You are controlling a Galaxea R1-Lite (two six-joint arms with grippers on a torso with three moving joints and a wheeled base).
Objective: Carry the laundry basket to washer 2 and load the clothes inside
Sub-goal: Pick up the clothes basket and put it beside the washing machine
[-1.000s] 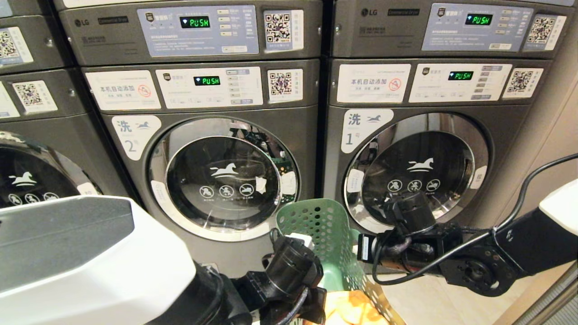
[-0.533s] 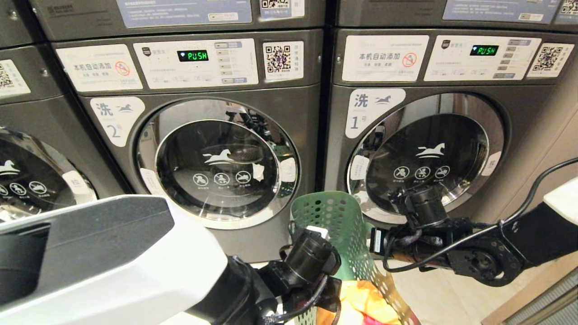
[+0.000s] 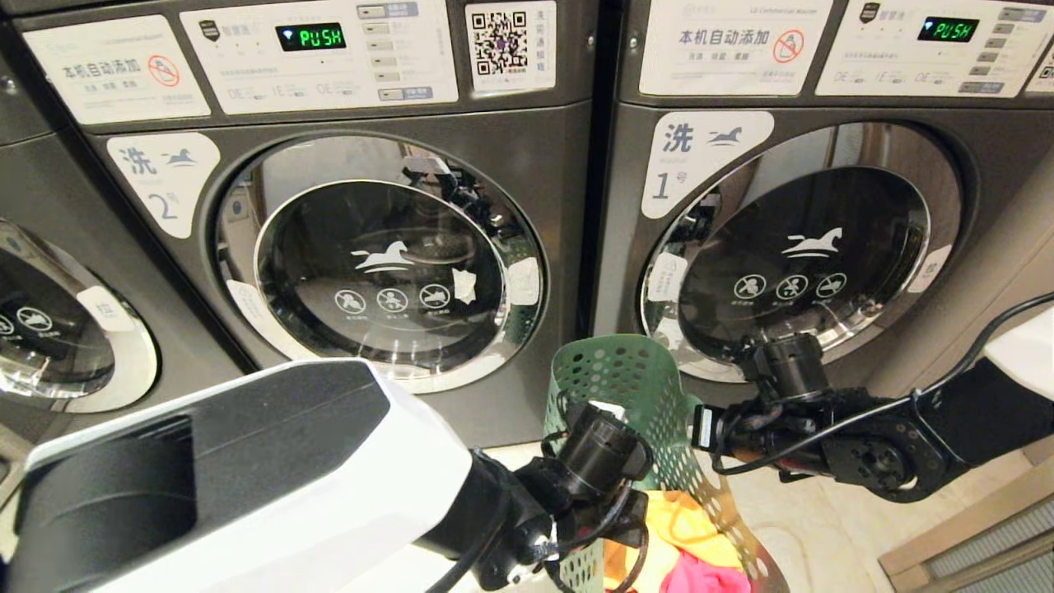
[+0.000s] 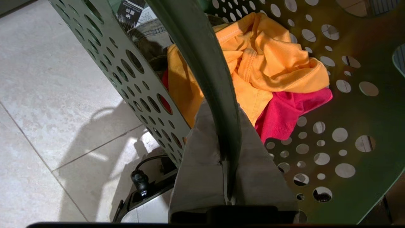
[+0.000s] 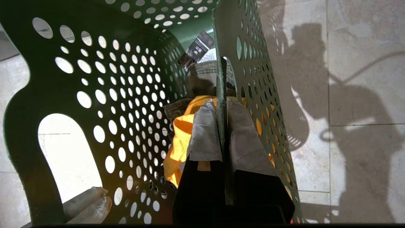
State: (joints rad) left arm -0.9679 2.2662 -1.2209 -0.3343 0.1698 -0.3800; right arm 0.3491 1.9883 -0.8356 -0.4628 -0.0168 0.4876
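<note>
Both pincers still clamp laundry basket (image 3: 626,379); view dipped, washer 2 (image 3: 362,247) bigger.

The right gripper (image 5: 221,126) pinches the laundry basket (image 5: 63,95) rim above orange clothing (image 5: 180,139).

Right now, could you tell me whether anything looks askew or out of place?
Nothing is spilled or damaged. The laundry basket hangs between both grippers, left gripper and right gripper each clamped on a wall, clothes inside. It sits nearer washer 1 than washer 2.

Pale tiled floor (image 3: 807,527) under washer 2 (image 3: 370,247) and its neighbours.
</note>
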